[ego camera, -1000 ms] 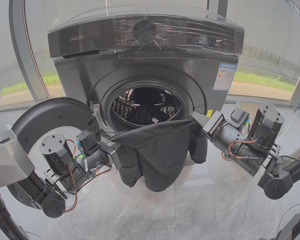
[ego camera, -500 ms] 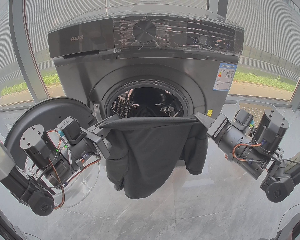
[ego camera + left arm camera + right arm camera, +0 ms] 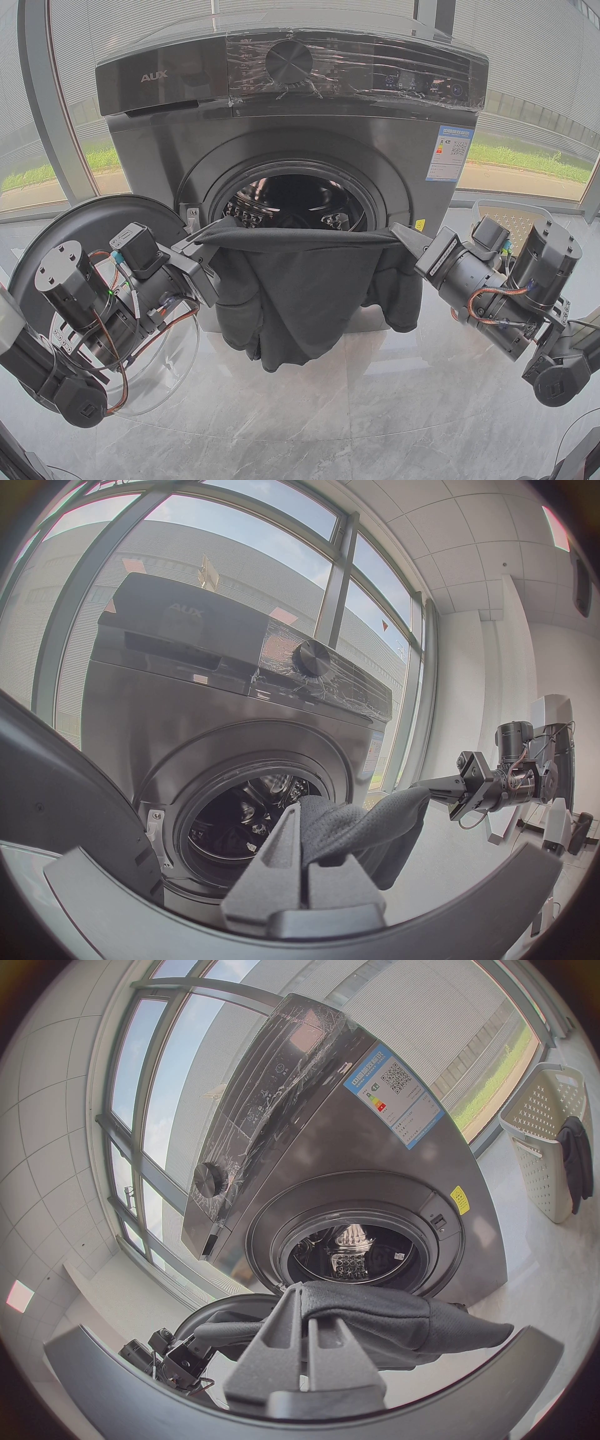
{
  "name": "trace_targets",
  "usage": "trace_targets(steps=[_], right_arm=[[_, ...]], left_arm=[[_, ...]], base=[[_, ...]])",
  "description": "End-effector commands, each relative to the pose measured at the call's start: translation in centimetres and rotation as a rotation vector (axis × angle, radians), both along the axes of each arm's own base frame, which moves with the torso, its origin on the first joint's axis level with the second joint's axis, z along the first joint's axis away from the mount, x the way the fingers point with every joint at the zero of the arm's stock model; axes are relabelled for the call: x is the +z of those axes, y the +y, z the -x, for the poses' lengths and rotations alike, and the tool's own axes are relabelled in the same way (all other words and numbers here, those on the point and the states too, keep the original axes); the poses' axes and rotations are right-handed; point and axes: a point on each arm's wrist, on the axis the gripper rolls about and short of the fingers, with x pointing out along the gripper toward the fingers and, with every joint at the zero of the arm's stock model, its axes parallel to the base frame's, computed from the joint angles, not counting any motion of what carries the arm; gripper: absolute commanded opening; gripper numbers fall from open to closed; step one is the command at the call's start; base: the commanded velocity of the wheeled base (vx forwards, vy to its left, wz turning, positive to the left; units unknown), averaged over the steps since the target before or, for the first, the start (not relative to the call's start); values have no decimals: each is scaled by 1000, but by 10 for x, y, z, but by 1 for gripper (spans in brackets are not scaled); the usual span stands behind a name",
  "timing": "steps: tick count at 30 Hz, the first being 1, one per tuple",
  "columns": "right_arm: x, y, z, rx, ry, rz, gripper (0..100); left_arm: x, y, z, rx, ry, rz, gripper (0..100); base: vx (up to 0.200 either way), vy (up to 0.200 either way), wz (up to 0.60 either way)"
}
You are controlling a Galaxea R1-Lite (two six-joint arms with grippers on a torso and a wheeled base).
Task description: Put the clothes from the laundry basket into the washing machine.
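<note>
Washing machine (image 3: 187, 144) stands with door (image 3: 94, 231) swung wide; dark garment (image 3: 300, 294) hangs stretched before the drum (image 3: 294, 203), its top corners pinched tight by left gripper (image 3: 203, 247) and right gripper (image 3: 403, 236). Loading step, likely: push it forward over the rim, then let go

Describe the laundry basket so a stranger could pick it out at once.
Start at the dark grey washing machine standing before the windows. On the floor to the robot's right of it, past the corner with the blue label, stands the laundry basket. It alone is pale and perforated, with a dark cloth hanging over its rim.
</note>
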Motion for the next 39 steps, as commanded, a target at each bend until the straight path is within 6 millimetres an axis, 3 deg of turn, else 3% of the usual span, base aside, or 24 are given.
trace_targets(steps=[1, 12, 13, 14, 18, 22, 28, 36, 39], right_arm=[[0, -1, 2, 3, 2, 2, 0], [-17, -5, 10, 26, 32, 83, 0], [-21, -5, 12, 36, 40, 104, 100], [-24, -6, 12, 38, 47, 118, 100], [-74, -14, 39, 101, 145, 382, 100], [-107, -15, 40, 117, 212, 505, 100], [-106, -11, 36, 118, 160, 498, 100], [-102, 17, 2, 220, 81, 483, 100], [-110, 28, -14, 237, 95, 497, 100]], left_arm=[[-1, -1, -1, 0, 5, -1, 0], [3, -6, -7, 0, -11, 9, 0], [3, -7, -9, 0, -11, 9, 0], [4, -8, -10, 0, -12, 10, 0], [-2, -14, -19, 12, -2, 9, 0], [-6, -15, -22, 27, 11, 7, 0], [-10, -22, -26, 14, 15, 5, 0], [-10, -34, -18, -36, 13, 5, 0], [-10, -35, -17, -39, 12, 5, 0]], base=[[0, 0, 0], [0, 0, 0], [0, 0, 0], [0, 0, 0], [0, 0, 0], [0, 0, 0], [0, 0, 0], [0, 0, 0], [0, 0, 0]])
